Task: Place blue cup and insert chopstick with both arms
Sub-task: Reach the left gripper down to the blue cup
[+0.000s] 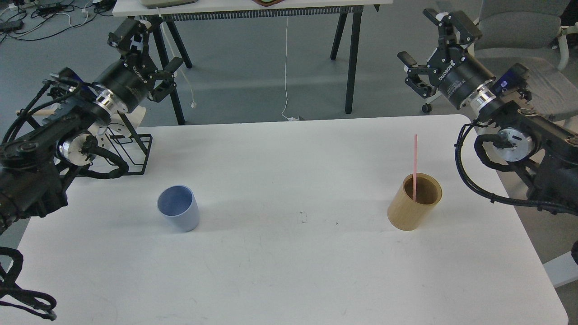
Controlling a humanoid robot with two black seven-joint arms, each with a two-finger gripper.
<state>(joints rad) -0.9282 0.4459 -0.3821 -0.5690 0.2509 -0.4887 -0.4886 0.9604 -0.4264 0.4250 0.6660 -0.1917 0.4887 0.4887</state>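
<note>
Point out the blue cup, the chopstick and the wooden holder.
blue cup (180,216): head view, outer wall below the rim.
chopstick (415,158): head view, pink shaft above the holder's rim.
wooden holder (406,212): head view, tan outer wall.

matt plastic blue cup (178,208), smooth wooden holder (414,201), matt white table (289,271)

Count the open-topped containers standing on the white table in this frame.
2. The blue cup stands upright on the table's left half; the tan wooden holder stands on the right half, with the pink chopstick in it. None looks hidden.
</note>
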